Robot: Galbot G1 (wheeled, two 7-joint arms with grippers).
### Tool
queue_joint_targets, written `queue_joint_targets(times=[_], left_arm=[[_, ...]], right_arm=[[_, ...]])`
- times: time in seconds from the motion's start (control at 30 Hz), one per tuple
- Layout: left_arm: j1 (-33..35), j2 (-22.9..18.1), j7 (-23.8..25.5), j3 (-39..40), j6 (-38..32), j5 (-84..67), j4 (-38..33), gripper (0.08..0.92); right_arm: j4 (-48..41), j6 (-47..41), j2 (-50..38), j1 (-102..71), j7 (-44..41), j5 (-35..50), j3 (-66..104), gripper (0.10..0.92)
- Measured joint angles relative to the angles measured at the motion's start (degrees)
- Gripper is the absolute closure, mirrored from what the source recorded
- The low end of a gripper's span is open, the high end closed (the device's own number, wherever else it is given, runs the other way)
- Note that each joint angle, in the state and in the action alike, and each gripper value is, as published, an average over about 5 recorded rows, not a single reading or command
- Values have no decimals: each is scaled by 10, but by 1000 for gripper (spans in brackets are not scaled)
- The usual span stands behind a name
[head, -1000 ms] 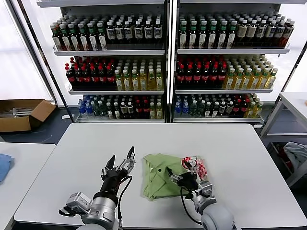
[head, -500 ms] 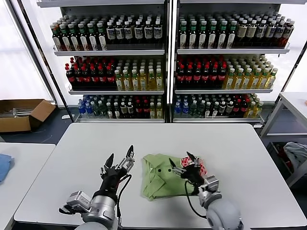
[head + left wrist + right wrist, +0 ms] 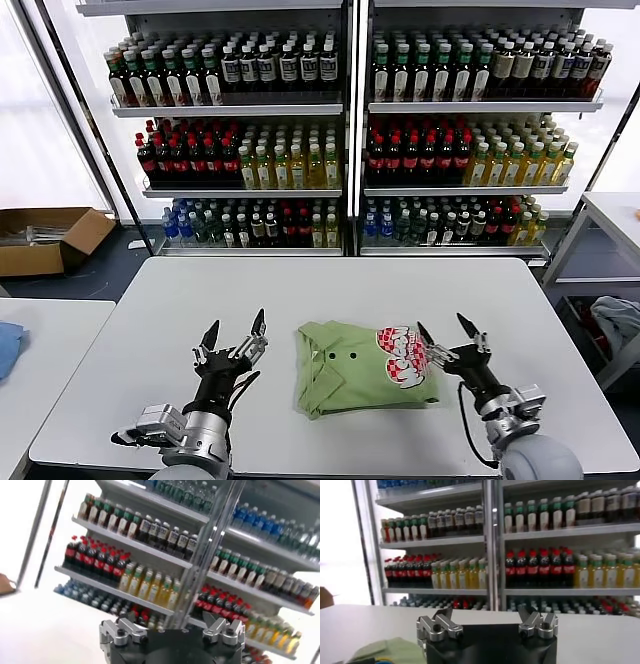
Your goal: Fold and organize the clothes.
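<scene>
1. Right end effector [image 3: 453,335] hovering with fingers spread and released, holding nothing, just off the right edge of the polo shirt [image 3: 360,367]; having pulled away from over the shirt's middle, where it was sitting half a second back.
2. Left end effector [image 3: 233,335] also hanging open and empty, near the shirt's left edge but apart from it; having drifted slightly leftward since a second ago.
3. Polo shirt lying folded into a compact rectangle near the front middle of the white tabletop [image 3: 330,290], collar and small dark buttons toward the left, red-and-white print [image 3: 402,356] facing up at the right end; looking the same shape as in the earlier frames, with the print no longer covered by the right arm.
4. Showing mostly the bottle shelves [image 3: 340,130] in both wrist views; catching only a green corner of the shirt [image 3: 390,651] in the right wrist view, cut off by the edge.
5. Being cropped at the margins: a cardboard box [image 3: 45,238] at far left.
</scene>
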Motion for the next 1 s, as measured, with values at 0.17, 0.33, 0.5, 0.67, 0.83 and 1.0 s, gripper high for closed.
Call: queue_joint_targets(times=[0.17, 0.33, 0.5, 0.67, 0.83, 1.0], left_arm=[[10, 15, 29, -23, -35, 53, 17, 177], [24, 29, 58, -43, -82, 103, 25, 177], [36, 32, 87, -61, -121, 142, 36, 177], [41, 29, 120, -80, -147, 166, 45, 177], [46, 19, 151, -101, -162, 177, 47, 177], [54, 14, 173, -110, -168, 179, 44, 177]], right_arm=[[-7, 16, -1, -25, -15, 8, 42, 203], [-12, 32, 2, -45, -25, 11, 70, 203], [-20, 48, 8, -61, -30, 10, 88, 203], [-23, 59, 15, -72, -37, 8, 98, 203], [-21, 65, 25, -80, -43, 5, 107, 203], [-17, 68, 30, -85, -46, 5, 115, 203]])
